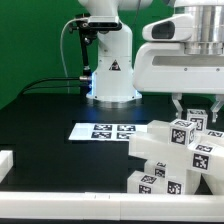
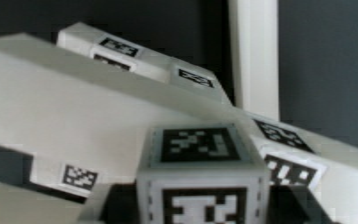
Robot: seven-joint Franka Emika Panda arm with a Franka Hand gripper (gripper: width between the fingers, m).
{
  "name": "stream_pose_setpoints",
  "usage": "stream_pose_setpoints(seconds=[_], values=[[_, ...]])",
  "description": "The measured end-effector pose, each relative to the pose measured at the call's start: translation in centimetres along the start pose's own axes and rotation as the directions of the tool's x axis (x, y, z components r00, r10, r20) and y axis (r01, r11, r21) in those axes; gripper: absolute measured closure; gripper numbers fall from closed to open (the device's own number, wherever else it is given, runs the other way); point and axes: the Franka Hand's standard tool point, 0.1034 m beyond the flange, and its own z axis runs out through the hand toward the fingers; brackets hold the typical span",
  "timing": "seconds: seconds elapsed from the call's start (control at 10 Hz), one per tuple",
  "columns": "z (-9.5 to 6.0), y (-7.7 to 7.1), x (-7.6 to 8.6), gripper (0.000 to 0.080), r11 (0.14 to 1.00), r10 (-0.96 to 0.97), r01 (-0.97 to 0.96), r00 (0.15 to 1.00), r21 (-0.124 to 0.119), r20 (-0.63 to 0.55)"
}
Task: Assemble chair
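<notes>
The chair parts are matte white blocks and bars with black-and-white tags, heaped at the exterior view's lower right (image 1: 170, 155). My gripper (image 1: 196, 110) hangs straight down over the top of this heap. In the wrist view my gripper (image 2: 202, 205) has its dark fingers (image 2: 130, 205) pressed against both sides of a tagged white block (image 2: 202, 150), so it is shut on that block. A large flat white plate (image 2: 69, 110) with small tags lies tilted beside the block. A long white bar (image 2: 252, 50) runs behind it.
The marker board (image 1: 105, 131) lies on the black table in front of the robot base (image 1: 110, 70). A white piece (image 1: 5, 160) sits at the exterior view's left edge. A white rail (image 1: 70, 205) runs along the table's front edge.
</notes>
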Motion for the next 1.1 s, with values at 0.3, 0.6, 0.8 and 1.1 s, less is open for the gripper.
stream_pose_setpoints(seconds=[0.3, 0.6, 0.8, 1.1], values=[[0.01, -0.03, -0.02, 0.0518, 0.962, 0.271, -0.271, 0.962, 0.0, 0.001], [0.02, 0.11, 0.19, 0.0517, 0.816, 0.579, -0.579, 0.816, 0.011, -0.005], [0.02, -0.03, 0.3, 0.0517, 0.679, 0.734, -0.734, 0.679, 0.03, 0.009], [0.03, -0.2, 0.25, 0.0511, 0.604, 0.796, -0.796, 0.605, 0.032, 0.019]])
